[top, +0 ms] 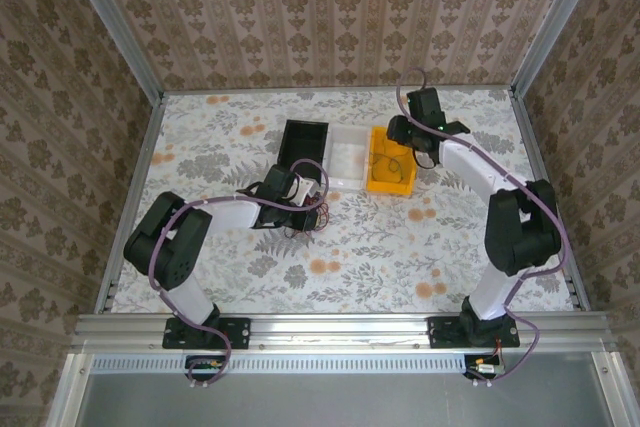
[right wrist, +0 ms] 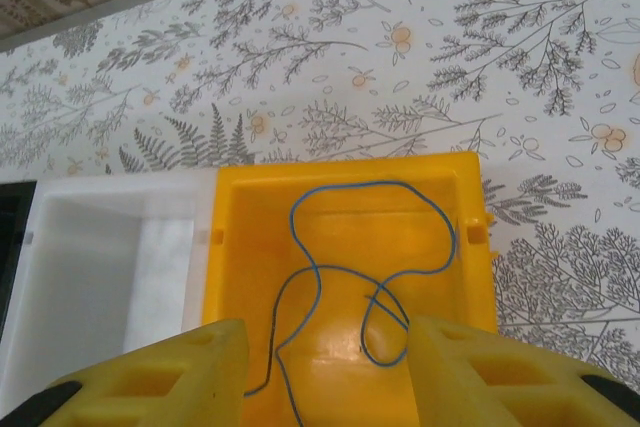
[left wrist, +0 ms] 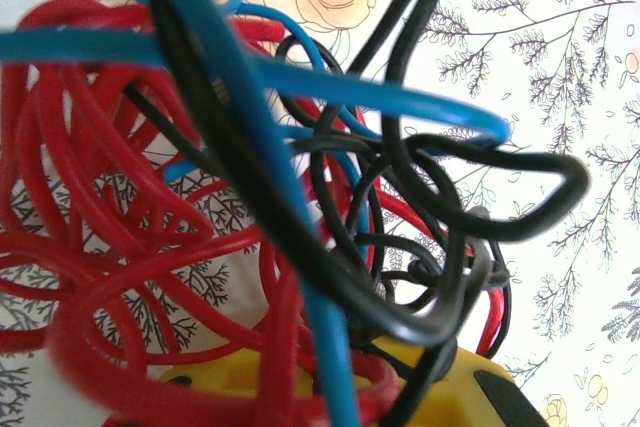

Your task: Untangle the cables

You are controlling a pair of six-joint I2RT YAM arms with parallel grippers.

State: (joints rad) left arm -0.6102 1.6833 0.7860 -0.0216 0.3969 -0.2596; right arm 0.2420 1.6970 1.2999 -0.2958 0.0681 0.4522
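The cables crowd the left wrist view as a tangle of red, black and blue wires, lifted just above the flowered table. My left gripper is shut on strands at the bottom of the tangle, and its yellow fingers are partly hidden by wire. From above, that gripper sits mid-table with the cables hanging beside it. A single blue cable lies looped inside the yellow bin. My right gripper hovers open over that bin with nothing between its fingers.
Three bins stand in a row at the back: black bin, white bin, yellow bin. The white bin touches the yellow one's left side. Metal rails edge the table.
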